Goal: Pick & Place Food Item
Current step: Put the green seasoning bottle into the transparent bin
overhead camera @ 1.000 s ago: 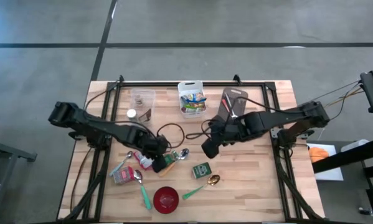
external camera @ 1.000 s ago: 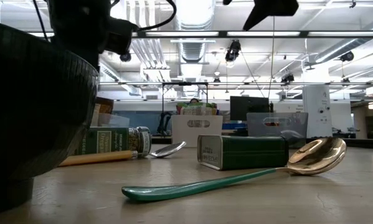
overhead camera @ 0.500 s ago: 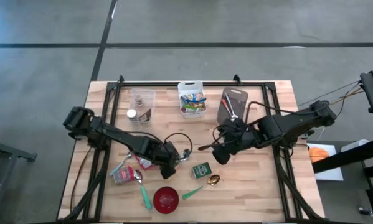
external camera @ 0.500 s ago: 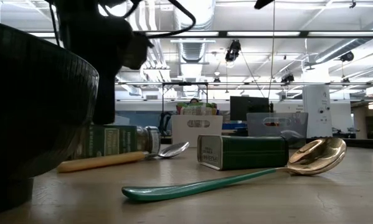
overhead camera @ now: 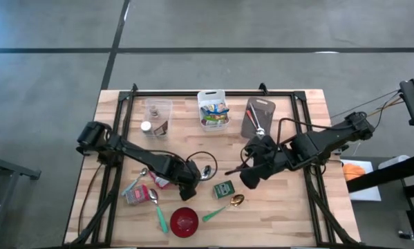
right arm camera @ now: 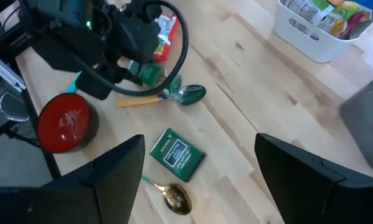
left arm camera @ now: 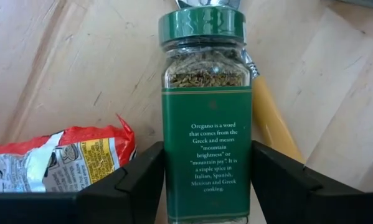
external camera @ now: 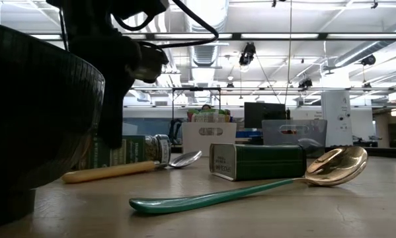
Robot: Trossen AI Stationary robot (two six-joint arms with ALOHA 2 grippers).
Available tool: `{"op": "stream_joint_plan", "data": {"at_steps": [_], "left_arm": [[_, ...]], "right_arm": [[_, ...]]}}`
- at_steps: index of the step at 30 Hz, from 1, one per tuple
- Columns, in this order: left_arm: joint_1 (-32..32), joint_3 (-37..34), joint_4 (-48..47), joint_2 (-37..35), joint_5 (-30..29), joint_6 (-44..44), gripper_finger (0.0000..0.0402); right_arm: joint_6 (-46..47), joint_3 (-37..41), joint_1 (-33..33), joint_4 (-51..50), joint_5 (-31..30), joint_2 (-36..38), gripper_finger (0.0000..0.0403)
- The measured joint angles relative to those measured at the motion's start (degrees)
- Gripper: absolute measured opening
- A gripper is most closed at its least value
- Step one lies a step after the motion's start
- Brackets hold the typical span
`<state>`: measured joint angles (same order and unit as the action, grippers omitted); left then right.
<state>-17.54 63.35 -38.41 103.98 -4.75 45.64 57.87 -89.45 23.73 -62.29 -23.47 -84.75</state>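
A glass oregano jar (left arm camera: pixel 206 124) with a green cap and green label lies on its side on the wooden table, beside a wooden-handled spoon (right arm camera: pixel 155 99). It also shows in the low view (external camera: pixel 128 151). My left gripper (left arm camera: pixel 208 162) has come down over it from above, open, one finger along each long side; in the high view the gripper (overhead camera: pixel 189 185) hides the jar. My right gripper (overhead camera: pixel 248 178) hangs open above the table, to the right of a green tin (overhead camera: pixel 223 189), with nothing between its fingers (right arm camera: pixel 198 149). My left gripper's fingers (left arm camera: pixel 150 177) stand against the jar's two long label sides, near its bottom end, pointing down and lying across the jar. The jar lies flat on the table. Whether the fingers touch the glass, I cannot tell.
A red snack packet (left arm camera: pixel 61 158) lies right beside the jar. Near the front edge are a red bowl (overhead camera: pixel 184 221), a gold spoon (overhead camera: pixel 237 200) and a green-handled spoon (external camera: pixel 217 195). At the back stand a white basket (overhead camera: pixel 212 111), a clear container (overhead camera: pixel 158 111) and a grey board (overhead camera: pixel 258 116).
My left gripper has gone down and toward the table's near right, ending over the oregano jar with a finger on each side. My right gripper has drifted toward the table's right and near edges. The jar has shifted slightly to the right.
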Motion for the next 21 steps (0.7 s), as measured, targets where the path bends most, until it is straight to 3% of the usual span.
{"op": "stream_joint_plan", "data": {"at_steps": [15, 21], "left_arm": [[-0.11, -1.67, 0.00, 2.38, 0.30, -5.65, 0.0218], [-0.11, -1.77, -0.13, 2.24, 0.21, -5.79, 0.0183]], "right_arm": [[0.20, 0.00, 0.02, -0.04, -0.59, -0.02, 0.0299], [0.18, 0.00, 0.02, -0.08, -0.59, -0.07, 0.0299]]}}
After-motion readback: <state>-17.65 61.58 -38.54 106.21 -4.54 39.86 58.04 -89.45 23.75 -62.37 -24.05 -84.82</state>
